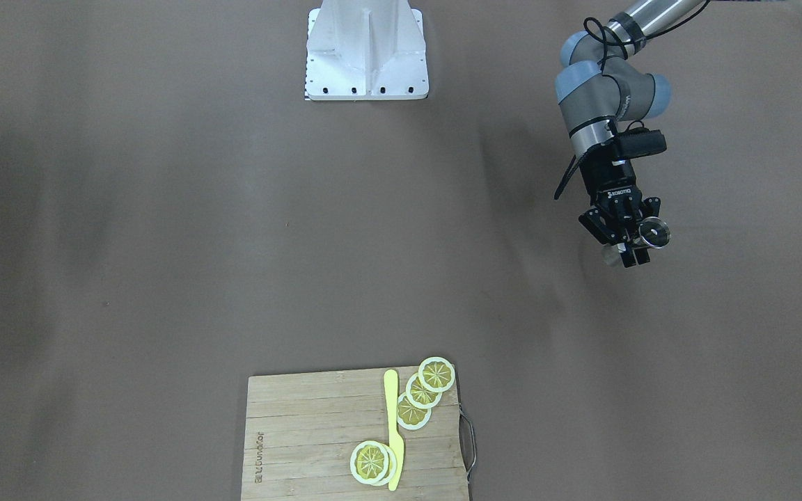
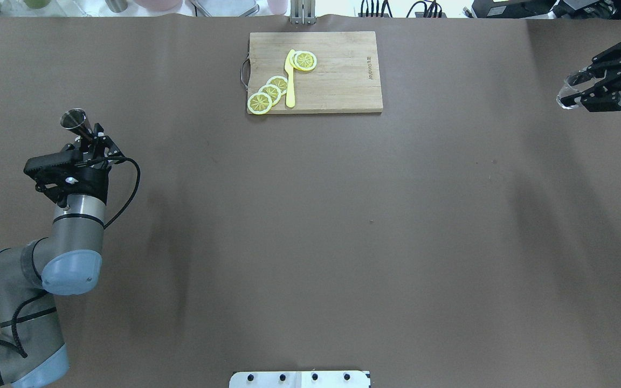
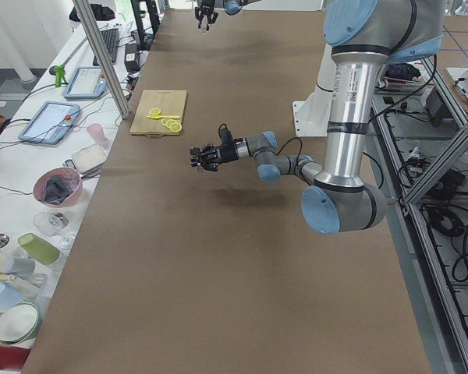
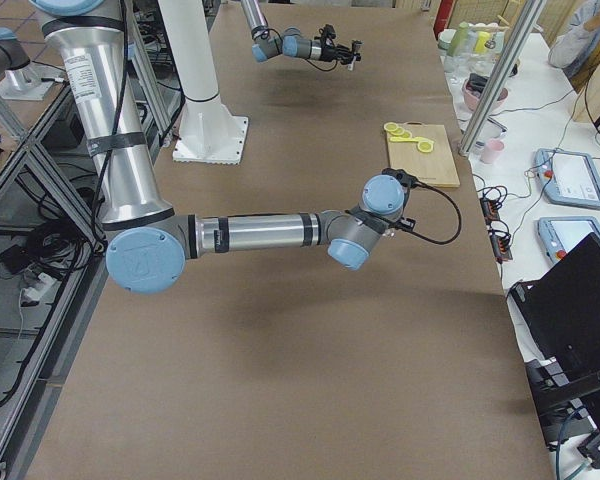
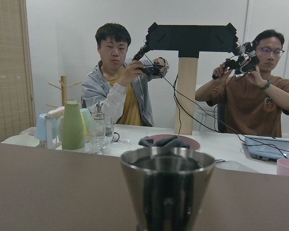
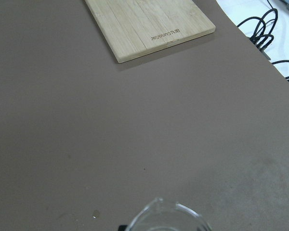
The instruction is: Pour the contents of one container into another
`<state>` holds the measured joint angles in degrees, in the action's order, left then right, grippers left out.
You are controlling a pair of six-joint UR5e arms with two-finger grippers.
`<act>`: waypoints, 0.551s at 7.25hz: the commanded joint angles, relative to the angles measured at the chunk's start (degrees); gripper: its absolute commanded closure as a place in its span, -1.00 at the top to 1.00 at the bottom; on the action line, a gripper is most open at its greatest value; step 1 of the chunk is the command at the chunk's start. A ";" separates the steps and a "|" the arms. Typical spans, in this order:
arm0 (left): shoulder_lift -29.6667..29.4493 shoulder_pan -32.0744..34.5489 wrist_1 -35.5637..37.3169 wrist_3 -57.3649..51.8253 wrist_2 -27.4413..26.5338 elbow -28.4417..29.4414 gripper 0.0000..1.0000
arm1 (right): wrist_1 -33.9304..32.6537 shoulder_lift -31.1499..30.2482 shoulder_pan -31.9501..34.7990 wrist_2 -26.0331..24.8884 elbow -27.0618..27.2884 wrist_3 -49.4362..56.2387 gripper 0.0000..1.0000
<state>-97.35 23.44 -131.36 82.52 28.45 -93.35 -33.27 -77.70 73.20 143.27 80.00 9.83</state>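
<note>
The jigger (image 2: 75,120), a small grey steel hourglass of two cones joined at a narrow waist, is gripped at that waist by the left pincer (image 2: 90,141), whose fingers are closed on it, at the robot's left end of the brown surface (image 2: 310,242) and raised above it. Its upper cone flares to a thin round rim with a smooth, mirror-like wall. Seen from the left wrist, the inside of the cup is dark, and whether anything is in it cannot be told. The glass (image 2: 570,92), short, clear and colourless, sits at the far right end between the fingers of the right pincer (image 2: 582,89), which is clamped around it. It is well apart from the jigger, with the whole width of the surface between them. From the right wrist only its thin transparent rim shows at the bottom of the view, and its contents cannot be judged. At the far edge, in the middle, lies a pale rectangular bamboo cutting board (image 2: 337,81) with a metal loop handle on one short side. It carries flat round lemon slices (image 2: 270,91), yellow with white rims, and a slim yellow knife (image 2: 290,81) lying between them.
</note>
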 commanded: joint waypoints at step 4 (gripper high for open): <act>-8.10 -0.32 1.29 0.36 -1.64 9.92 -1.00 | 22.59 -7.55 -8.23 -9.74 -1.41 -13.87 -1.00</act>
<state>-102.86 23.12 -130.03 82.88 27.52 -86.65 -16.24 -83.83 67.33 136.12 79.39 -1.63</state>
